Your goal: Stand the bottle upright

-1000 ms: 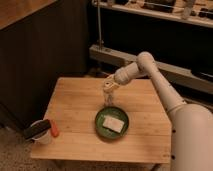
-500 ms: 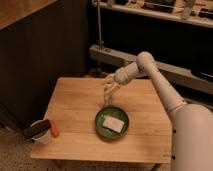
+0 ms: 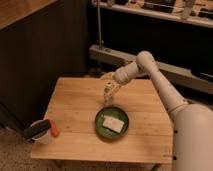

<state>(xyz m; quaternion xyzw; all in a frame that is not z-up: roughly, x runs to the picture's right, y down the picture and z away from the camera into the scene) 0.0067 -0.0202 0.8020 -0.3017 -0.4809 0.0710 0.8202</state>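
Camera view: the white two-finger claw (image 3: 108, 92) is seen lowered over the middle of a square pale wooden table (image 3: 75, 140), and appears to be part open, not closed around the small, slim, see-through bottle (image 3: 107, 96). The claw's open fingers are held well above the boards. Just below the claw, a round green bowl (image 3: 101, 129) holding a pale flat block (image 3: 113, 123) is seen. Far to the lower left, a white cup (image 3: 42, 138) with orange and black items is placed at the corner.
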